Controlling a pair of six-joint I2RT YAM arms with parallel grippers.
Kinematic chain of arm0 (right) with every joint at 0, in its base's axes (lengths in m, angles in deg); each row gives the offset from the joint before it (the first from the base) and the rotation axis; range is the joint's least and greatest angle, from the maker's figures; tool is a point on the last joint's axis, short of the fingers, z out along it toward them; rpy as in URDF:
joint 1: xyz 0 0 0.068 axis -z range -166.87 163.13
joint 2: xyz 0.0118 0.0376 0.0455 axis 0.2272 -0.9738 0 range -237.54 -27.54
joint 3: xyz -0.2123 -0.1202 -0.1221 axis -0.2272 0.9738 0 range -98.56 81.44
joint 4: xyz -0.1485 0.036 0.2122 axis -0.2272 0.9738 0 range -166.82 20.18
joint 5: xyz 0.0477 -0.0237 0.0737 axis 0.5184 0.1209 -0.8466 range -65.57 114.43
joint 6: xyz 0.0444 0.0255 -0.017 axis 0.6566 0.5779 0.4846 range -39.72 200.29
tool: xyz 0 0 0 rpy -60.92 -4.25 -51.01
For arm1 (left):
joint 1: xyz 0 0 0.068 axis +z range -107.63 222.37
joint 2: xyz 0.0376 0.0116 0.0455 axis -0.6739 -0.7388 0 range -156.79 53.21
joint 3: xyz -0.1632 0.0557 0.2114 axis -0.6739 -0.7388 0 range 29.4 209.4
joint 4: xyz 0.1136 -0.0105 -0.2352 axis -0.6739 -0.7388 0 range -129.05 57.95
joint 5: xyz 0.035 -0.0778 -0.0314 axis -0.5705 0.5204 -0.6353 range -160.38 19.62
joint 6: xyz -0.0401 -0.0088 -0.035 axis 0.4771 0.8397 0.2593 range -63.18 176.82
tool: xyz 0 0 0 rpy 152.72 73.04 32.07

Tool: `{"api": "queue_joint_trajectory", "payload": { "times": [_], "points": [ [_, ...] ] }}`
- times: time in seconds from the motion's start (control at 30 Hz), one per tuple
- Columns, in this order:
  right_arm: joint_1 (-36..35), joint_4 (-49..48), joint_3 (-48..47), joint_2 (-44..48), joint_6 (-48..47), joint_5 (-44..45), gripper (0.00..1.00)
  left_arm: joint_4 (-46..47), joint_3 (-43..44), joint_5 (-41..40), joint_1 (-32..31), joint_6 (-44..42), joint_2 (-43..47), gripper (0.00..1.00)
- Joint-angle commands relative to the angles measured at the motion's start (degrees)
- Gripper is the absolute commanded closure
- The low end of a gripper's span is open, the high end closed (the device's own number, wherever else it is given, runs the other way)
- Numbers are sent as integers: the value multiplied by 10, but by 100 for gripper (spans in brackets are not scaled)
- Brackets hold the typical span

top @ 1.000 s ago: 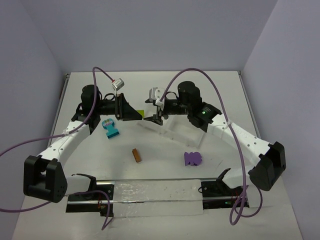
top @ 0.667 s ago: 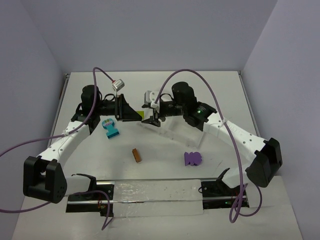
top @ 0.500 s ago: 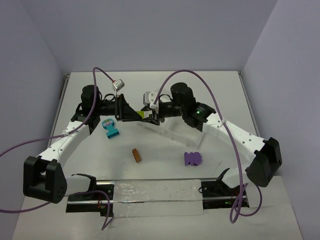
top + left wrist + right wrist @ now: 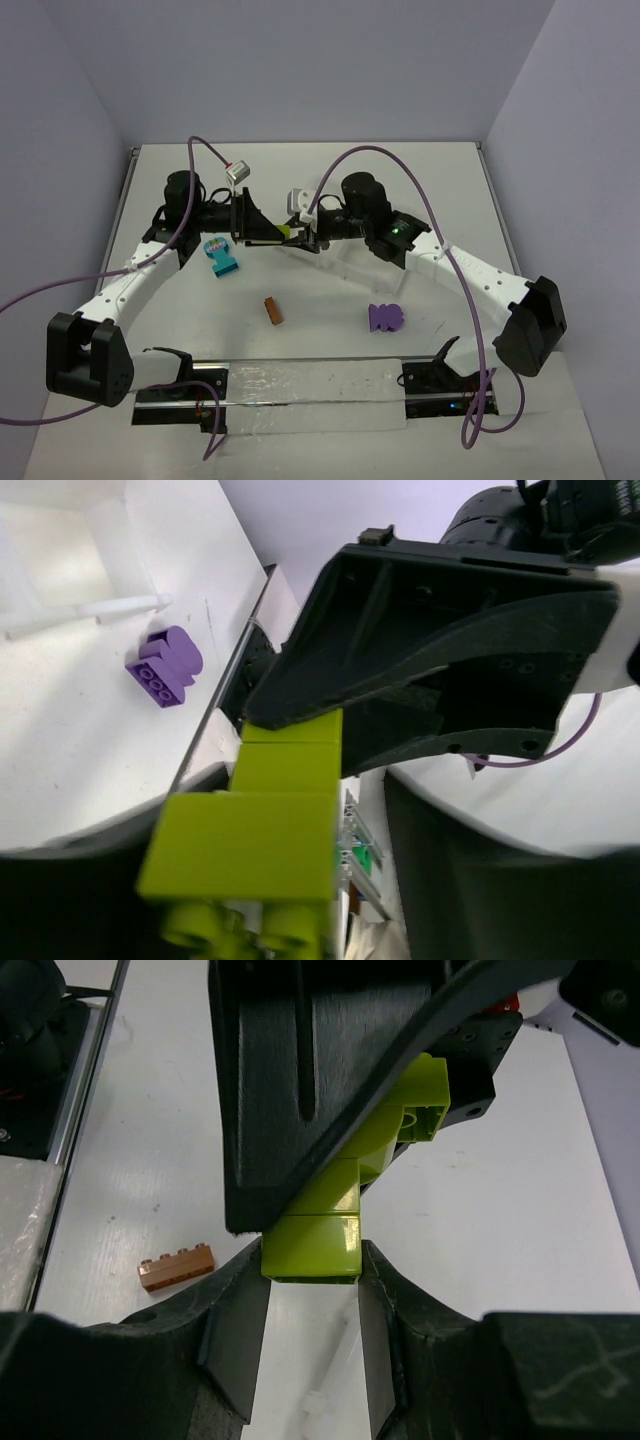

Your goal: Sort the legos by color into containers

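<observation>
The lime green lego is hanging in the air at the far middle, just left of the white tray, because my right gripper is pinching its end while my left gripper is sitting loose around it, so I think I am passing it across.

Near the middle of the top view, the left tool and the right tool stand tip to tip above the desk, with the raised brick clump between them. Just right of and below that point lies the tray. Left of the tools, the stacked clump sits on the desk. Lower, at centre, lies the slim brick. To its right, below the tray, is the lobed brick. The long strip runs along the bottom of the frame, between the arm bases.
</observation>
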Motion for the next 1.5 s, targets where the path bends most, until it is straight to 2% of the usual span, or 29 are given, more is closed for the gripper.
{"api": "queue_joint_trajectory", "payload": {
  "times": [0.0,0.07,0.23,0.3,0.47,0.5,0.53,0.57,0.6,0.63,0.67,0.87,1.1,1.23,1.3,1.43,1.47],
  "points": [
    [-1,-38,18,29,17,15,100,-3,34,9,-3,-32,13,12],
    [-1,-35,20,29,14,17,100,-6,37,9,-3,-35,14,8],
    [0,-32,29,38,11,24,100,-73,58,-6,1,-76,16,9],
    [1,-34,32,40,12,29,100,-74,58,-9,1,-77,18,13],
    [2,-38,33,39,18,33,100,-87,55,-10,2,-89,15,31],
    [1,-38,31,38,19,31,100,-84,52,-9,2,-88,14,42],
    [1,-37,31,38,20,30,100,-83,50,-9,1,-88,13,46],
    [1,-35,30,36,19,29,100,-78,48,-11,1,-82,14,56],
    [1,-33,28,35,19,29,100,-73,47,-12,2,-79,14,68],
    [1,-32,27,36,20,29,100,-73,49,-15,2,-78,13,88],
    [2,-31,28,37,20,31,100,-80,51,-19,2,-80,12,98],
    [21,-47,61,59,31,45,100,-94,42,-27,24,-90,23,100],
    [59,-102,126,111,95,107,100,-36,13,-28,67,-36,32,100],
    [83,-106,123,115,140,122,100,59,-9,-27,68,10,32,100],
    [98,-103,107,87,182,178,100,69,-10,-34,68,24,26,100],
    [123,-45,10,20,304,309,100,38,1,-70,68,3,20,100],
    [126,49,-62,-43,355,374,100,4,13,-86,68,-12,21,100]
  ]
}}
